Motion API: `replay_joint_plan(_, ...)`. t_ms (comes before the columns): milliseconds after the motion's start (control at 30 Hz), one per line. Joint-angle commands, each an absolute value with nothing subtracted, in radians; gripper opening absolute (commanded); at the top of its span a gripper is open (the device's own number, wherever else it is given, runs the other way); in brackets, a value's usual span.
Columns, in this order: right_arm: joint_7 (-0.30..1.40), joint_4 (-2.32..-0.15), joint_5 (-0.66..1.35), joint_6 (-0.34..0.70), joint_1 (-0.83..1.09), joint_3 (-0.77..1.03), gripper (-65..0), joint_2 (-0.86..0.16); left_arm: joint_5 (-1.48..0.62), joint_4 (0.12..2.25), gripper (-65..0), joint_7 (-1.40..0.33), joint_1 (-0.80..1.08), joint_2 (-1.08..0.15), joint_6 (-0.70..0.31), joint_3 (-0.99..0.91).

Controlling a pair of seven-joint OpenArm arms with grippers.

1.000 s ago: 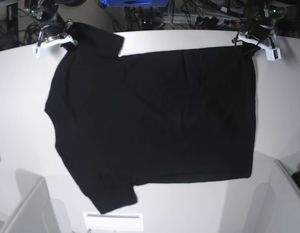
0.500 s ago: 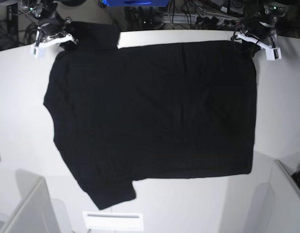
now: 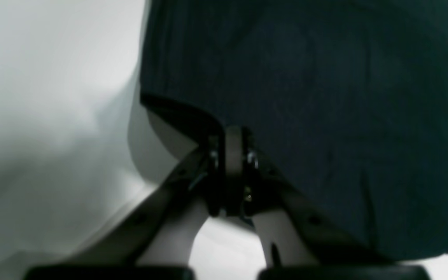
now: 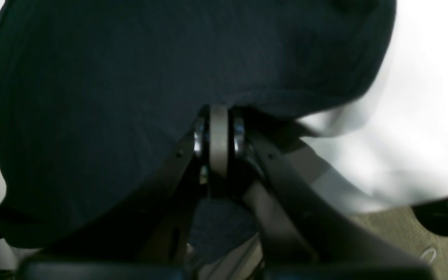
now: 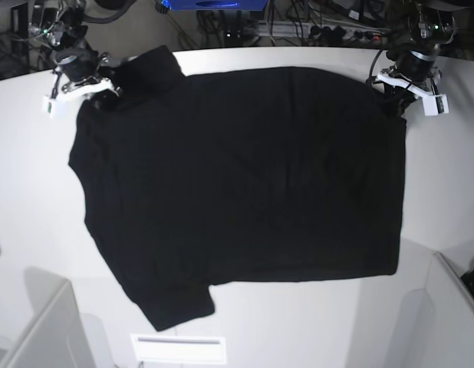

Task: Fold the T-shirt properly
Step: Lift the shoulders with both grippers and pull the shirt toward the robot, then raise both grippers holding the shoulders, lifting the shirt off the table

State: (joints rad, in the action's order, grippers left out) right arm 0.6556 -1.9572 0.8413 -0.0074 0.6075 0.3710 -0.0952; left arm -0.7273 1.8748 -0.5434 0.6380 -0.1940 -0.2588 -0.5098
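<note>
The black T-shirt (image 5: pixel 237 176) lies spread on the white table (image 5: pixel 444 184), plain side up; no print shows. My left gripper (image 5: pixel 392 98) is at the shirt's far right corner, shut on the cloth (image 3: pixel 305 77). My right gripper (image 5: pixel 99 93) is at the far left, by the upper sleeve, shut on the cloth (image 4: pixel 130 70). In both wrist views the jaws are pressed together with black fabric pinched at their tips. The lower sleeve (image 5: pixel 176 307) lies flat near the front edge.
Cables and equipment (image 5: pixel 298 27) sit behind the table's far edge. Grey panels stand at the front left (image 5: pixel 45 330) and front right (image 5: pixel 459 307). A white slotted plate (image 5: pixel 178 349) lies at the front edge. Bare table shows left and right of the shirt.
Both grippers have moved toward the front with the cloth held. The shirt's far edge has shifted and the upper sleeve now bunches beside the right gripper.
</note>
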Motion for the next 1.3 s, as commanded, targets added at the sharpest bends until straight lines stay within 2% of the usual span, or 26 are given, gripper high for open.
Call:
replay_joint_plan(0, 0.642, -1.977, 0.852, 0.001, 0.602, 0.374, -65.0, -0.104, -0.737, 1.893, -65.0, -0.522, 0.634, -0.205, -0.259, -0.518)
replay_joint_plan(200, 0.648, -1.975, 0.852, -0.002, 0.542, 0.374, -65.0, -0.104, -0.737, 1.891, -65.0, -0.522, 0.587, -0.205, -0.259, -0.518)
replay_joint_plan(300, 0.705, -1.975, 0.851, -0.004, 0.498, 0.374, -65.0, -0.104, -0.737, 1.891, -65.0, -0.522, 0.568, -0.205, -0.251, -0.518)
replay_joint_plan(467, 0.779, -1.971, 0.846, -0.004, 0.418, 0.374, -65.0, -0.099, -0.737, 1.891, -65.0, -0.522, 0.536, -0.205, -0.150, -0.516)
replay_joint_plan(1000, 0.878, -1.910, 0.843, -0.005, 0.217, 0.374, -65.0, -0.097, -0.737, 1.879, -65.0, -0.524, 0.467, -0.206, -0.140, -0.518)
replay_joint_plan(1167, 0.880, -1.890, 0.843, -0.007, 0.166, 0.374, -65.0, -0.097, -0.737, 1.848, -65.0, -0.524, 0.433, -0.206, -0.058, -0.515)
replay_joint_plan(1267, 0.885, -1.836, 0.843, -0.007, 0.127, 0.374, -65.0, -0.101, -0.737, 1.840, -65.0, -0.524, 0.409, -0.208, -0.047, -0.509)
